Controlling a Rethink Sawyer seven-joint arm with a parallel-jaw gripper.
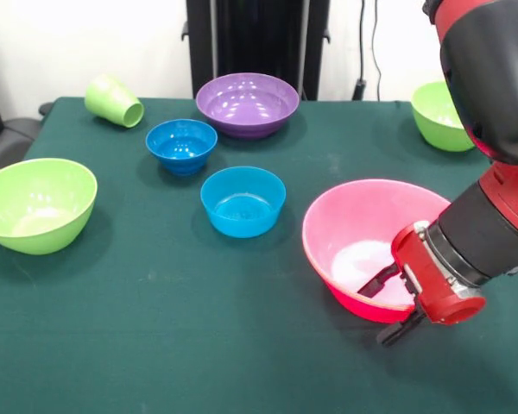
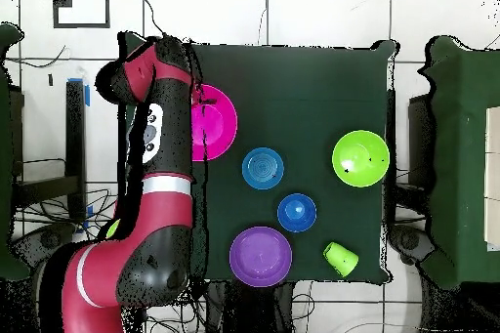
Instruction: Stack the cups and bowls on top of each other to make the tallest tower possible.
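At the pink bowl (image 1: 363,237)'s near rim, hand (image 1: 395,306) astride the wall, fingers open.

The red and black arm reaches down beside the pink bowl (image 1: 367,246), its claw (image 1: 395,304) straddling the bowl's near rim, one finger inside, one outside.

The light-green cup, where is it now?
In the front view the light-green cup lies on its side at the table's far left corner, left of the purple bowl and beyond the darker blue bowl.
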